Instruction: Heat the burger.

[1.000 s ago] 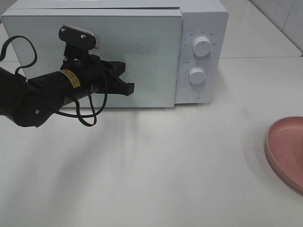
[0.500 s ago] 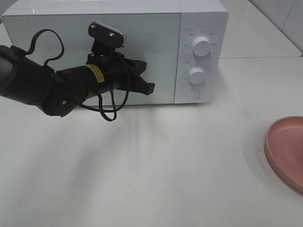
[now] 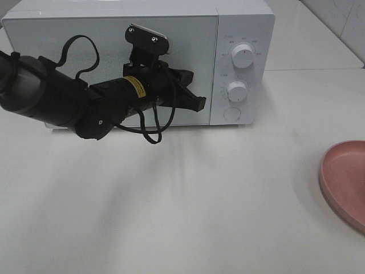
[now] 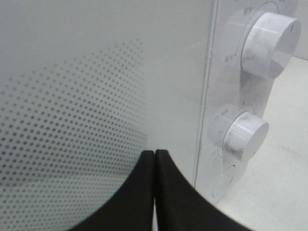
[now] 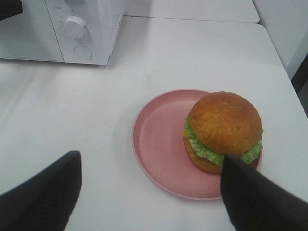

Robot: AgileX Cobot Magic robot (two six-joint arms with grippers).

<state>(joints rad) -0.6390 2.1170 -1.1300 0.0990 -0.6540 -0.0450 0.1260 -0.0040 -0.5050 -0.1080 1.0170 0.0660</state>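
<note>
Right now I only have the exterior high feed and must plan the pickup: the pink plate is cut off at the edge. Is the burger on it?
Observer: Yes. In the right wrist view the burger sits on the pink plate, toward one side, not centred.
Operator: Is the right gripper on it?
Observer: No. The right gripper is open, above the plate.
Operator: And the left gripper's jaws?
Observer: The left gripper is shut, jaws pressed together near the microwave door edge.

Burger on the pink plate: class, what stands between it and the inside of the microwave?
The microwave door is shut, closing off the inside. The burger sits on the pink plate, apart from the microwave across bare table. The shut left hand is at the door's knob-side edge.
</note>
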